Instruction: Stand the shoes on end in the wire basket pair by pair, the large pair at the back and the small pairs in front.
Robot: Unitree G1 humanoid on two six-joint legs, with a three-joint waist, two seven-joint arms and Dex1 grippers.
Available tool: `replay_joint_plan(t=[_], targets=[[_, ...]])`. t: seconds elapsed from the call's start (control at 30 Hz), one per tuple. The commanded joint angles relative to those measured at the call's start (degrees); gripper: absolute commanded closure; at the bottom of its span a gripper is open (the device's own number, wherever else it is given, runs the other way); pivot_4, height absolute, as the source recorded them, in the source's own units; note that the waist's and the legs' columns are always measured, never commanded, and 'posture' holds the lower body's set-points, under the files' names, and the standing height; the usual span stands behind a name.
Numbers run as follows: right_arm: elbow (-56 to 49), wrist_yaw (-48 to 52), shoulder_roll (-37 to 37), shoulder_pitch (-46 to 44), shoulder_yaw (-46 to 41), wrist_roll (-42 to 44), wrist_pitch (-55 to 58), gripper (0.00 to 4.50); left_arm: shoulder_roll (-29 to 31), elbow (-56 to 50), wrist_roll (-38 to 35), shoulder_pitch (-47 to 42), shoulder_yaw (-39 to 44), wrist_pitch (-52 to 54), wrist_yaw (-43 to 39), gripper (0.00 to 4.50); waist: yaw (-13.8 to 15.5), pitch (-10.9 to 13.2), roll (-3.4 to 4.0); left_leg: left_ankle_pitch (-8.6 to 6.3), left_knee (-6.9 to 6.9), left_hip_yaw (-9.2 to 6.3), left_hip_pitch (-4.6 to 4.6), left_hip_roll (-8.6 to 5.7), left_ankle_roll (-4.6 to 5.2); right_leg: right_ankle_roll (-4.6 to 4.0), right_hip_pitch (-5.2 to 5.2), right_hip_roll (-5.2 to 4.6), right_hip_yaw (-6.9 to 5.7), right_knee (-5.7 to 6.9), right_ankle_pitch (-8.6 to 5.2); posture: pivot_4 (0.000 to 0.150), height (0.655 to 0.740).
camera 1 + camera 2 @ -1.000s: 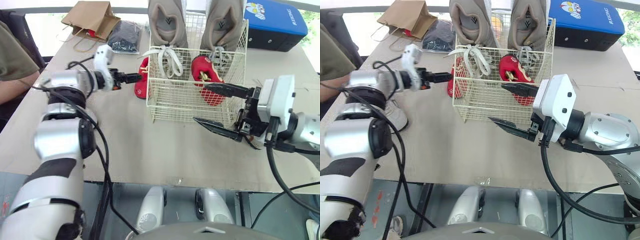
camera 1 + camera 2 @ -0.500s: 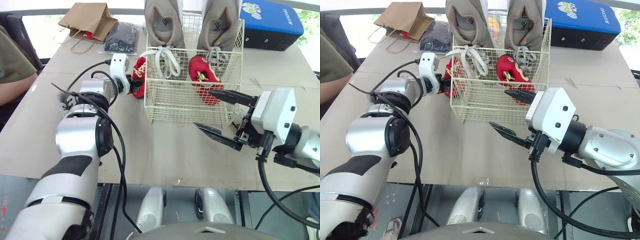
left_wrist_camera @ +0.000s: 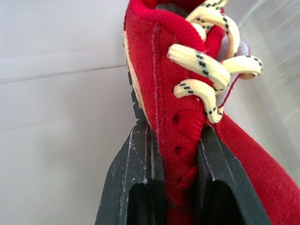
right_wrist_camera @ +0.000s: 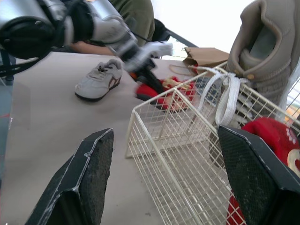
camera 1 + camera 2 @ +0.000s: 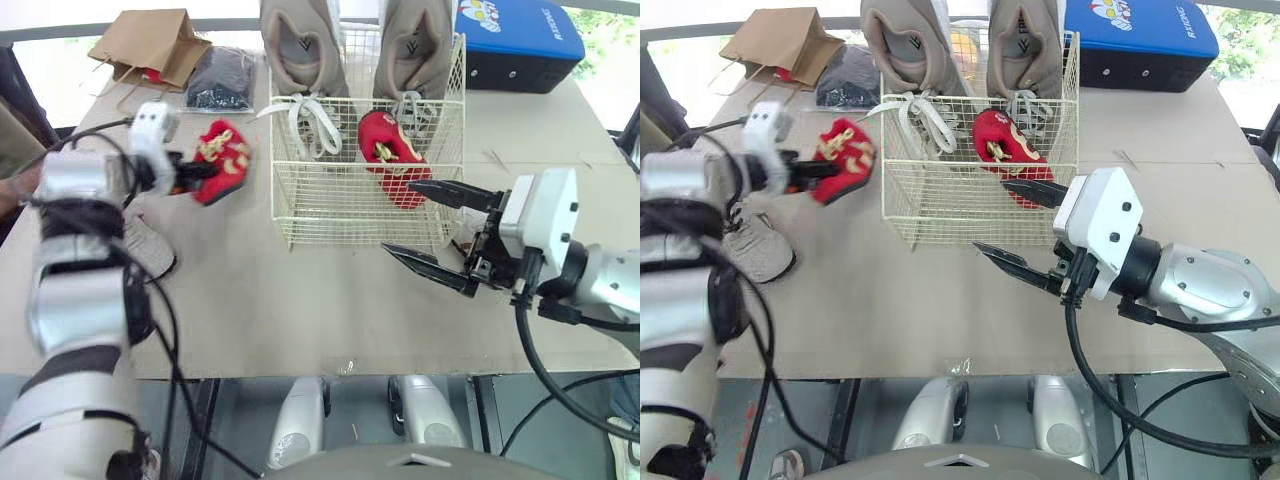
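My left gripper (image 5: 190, 170) is shut on a small red shoe (image 5: 222, 160) with yellow laces, held above the table to the left of the wire basket (image 5: 330, 205). In the left wrist view the black fingers (image 3: 133, 173) pinch the red shoe (image 3: 173, 93) by its laced upper. Two large beige shoes (image 5: 300, 50) stand on end at the basket's back. The other red shoe (image 5: 388, 150) leans in the front right of the basket. My right gripper (image 5: 398, 217) hangs open just in front of the basket, holding nothing.
A small white shoe (image 5: 758, 245) lies on the table at the left. A brown paper bag (image 5: 145, 40), a black pouch (image 5: 220, 75) and a blue case (image 5: 520, 40) sit along the far edge. A person (image 4: 129, 18) sits beyond the left side.
My left gripper closed on the red shoe that lay against the basket's left side, then carried it to the left. The right arm stayed put.
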Motion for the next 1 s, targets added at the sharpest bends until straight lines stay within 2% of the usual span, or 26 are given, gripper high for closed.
replay_joint_plan(t=[0.03, 0.1, 0.13, 0.23, 0.3, 0.37, 0.4, 0.47, 0.53, 0.67, 0.8, 0.9, 0.97, 1.0], targets=[[1.47, 3.86, 1.02, -1.25, 0.63, -1.75, -2.80, 1.13, -2.95, -18.81, -4.36, 8.34, 3.48, 7.56, 4.10, 4.10, 1.27, -0.02, -0.07, 0.00, 0.06, -0.02, -0.06, 0.00, 0.00, 0.00, -0.01, 0.00, -0.05, 0.02, 0.00, 0.150, 0.7400], [2.62, 6.16, 0.90, -1.22, 0.92, -2.97, -3.50, 1.13, -7.00, -25.93, -4.89, 13.10, 5.75, 11.31, 9.75, 4.10, 2.38, -0.05, -0.10, 0.00, 0.15, -0.14, -0.15, 0.01, -0.01, 0.00, 0.00, -0.02, -0.21, 0.01, 0.00, 0.150, 0.7400], [2.95, 6.97, 0.84, -1.15, 0.93, -3.44, -3.73, 1.13, -8.56, -28.57, -5.25, 14.71, 6.76, 13.32, 11.96, 3.04, 2.85, -0.06, -0.10, 0.00, 0.16, -0.14, -0.11, -0.04, 0.00, 0.00, 0.08, -0.07, -0.22, -0.03, 0.01, 0.150, 0.7400], [3.40, 8.13, 1.10, -1.43, 0.52, -3.83, -3.70, 1.13, -9.71, -29.34, -7.75, 14.88, 10.63, 16.64, 14.34, 1.65, 3.19, -0.11, -0.15, 0.00, 0.21, -0.14, -0.02, -0.08, 0.00, 0.01, 0.16, -0.08, -0.22, -0.01, 0.01, 0.150, 0.7400], [3.20, 8.49, 1.25, -1.27, 0.41, -4.12, -3.51, 1.13, -6.20, -23.44, -11.07, 11.33, 11.74, 18.77, 10.17, 0.62, 3.04, -0.10, -0.15, 0.00, 0.19, -0.13, 0.04, -0.06, -0.01, 0.01, 0.16, -0.04, -0.21, 0.03, 0.01, 0.150, 0.7400], [2.94, 8.66, 1.32, -1.06, 0.46, -4.38, -3.31, 1.13, -1.74, -14.06, -12.99, 6.72, 10.83, 17.01, 4.11, 0.04, 2.53, -0.10, -0.14, 0.00, 0.17, -0.21, 0.04, -0.01, -0.01, -0.01, 0.14, 0.06, -0.29, 0.10, 0.00, 0.150, 0.7400], [2.80, 8.64, 1.35, -0.95, 0.53, -4.59, -3.23, 1.13, 0.31, -7.99, -13.48, 3.82, 10.19, 15.62, 0.89, 0.04, 2.29, -0.10, -0.14, 0.00, 0.17, -0.22, 0.04, -0.01, -0.01, -0.02, 0.13, 0.06, -0.30, 0.11, -0.01, 0.150, 0.7400], [2.46, 8.40, 1.39, -0.81, 0.49, -4.98, -2.95, 1.13, 4.51, 1.86, -11.35, 0.06, 3.53, 10.43, -9.24, 0.04, 1.95, -0.09, -0.15, 0.01, 0.15, -0.25, 0.00, -0.02, -0.01, -0.02, 0.11, 0.07, -0.35, 0.08, -0.01, 0.150, 0.7400], [2.01, 7.99, 1.41, -0.76, 0.07, -4.85, -2.51, 1.13, 5.92, 10.32, -7.40, -3.32, -2.79, 4.05, -15.14, 0.04, 1.83, -0.12, -0.08, 0.00, 0.12, -0.13, 0.03, -0.04, -0.01, -0.02, 0.12, 0.04, -0.25, 0.00, -0.01, 0.150, 0.7400], [0.90, 7.16, 0.94, -0.18, -0.91, -4.65, -1.68, 1.13, 3.13, 24.25, -1.16, -8.26, -7.88, -8.25, -14.99, 0.04, 2.15, -0.14, -0.03, 0.00, 0.10, -0.09, -0.02, -0.06, 0.00, -0.01, 0.14, 0.01, -0.25, -0.08, -0.01, 0.150, 0.7400], [-0.79, 5.70, 0.27, 0.26, -2.04, -3.76, -0.24, 1.13, 0.00, 31.36, 3.67, -8.56, -10.82, -17.20, -13.23, 0.04, 2.52, -0.22, 0.08, 0.00, 0.13, -0.14, 0.00, -0.06, 0.00, -0.01, 0.16, -0.01, -0.29, -0.02, -0.01, 0.150, 0.7400], [-1.84, 4.55, -0.27, 0.54, -3.07, -2.77, 0.90, 1.13, -2.43, 33.95, 1.77, -8.94, -7.45, -19.78, -12.88, 0.91, 2.54, -0.38, 0.33, 0.00, 0.13, -0.16, 0.17, -0.05, 0.00, -0.01, 0.30, -0.01, -0.28, 0.06, -0.01, 0.150, 0.7400], [-2.38, 4.06, -0.75, 0.96, -3.99, -2.05, 1.52, 1.13, -3.07, 34.49, -0.04, -9.94, -4.94, -18.99, -14.39, 1.63, 2.56, -0.39, 0.32, 0.00, 0.13, -0.17, 0.30, -0.05, 0.00, 0.00, 0.46, 0.00, -0.29, 0.07, -0.01, 0.150, 0.7400], [-2.57, 3.88, -0.94, 1.19, -4.40, -1.71, 1.72, 1.13, -3.09, 34.46, -0.85, -10.51, -3.76, -18.63, -15.70, 2.17, 2.56, -0.39, 0.31, 0.00, 0.14, -0.19, 0.31, -0.05, 0.00, 0.00, 0.49, 0.00, -0.30, 0.07, -0.01, 0.150, 0.7400]])
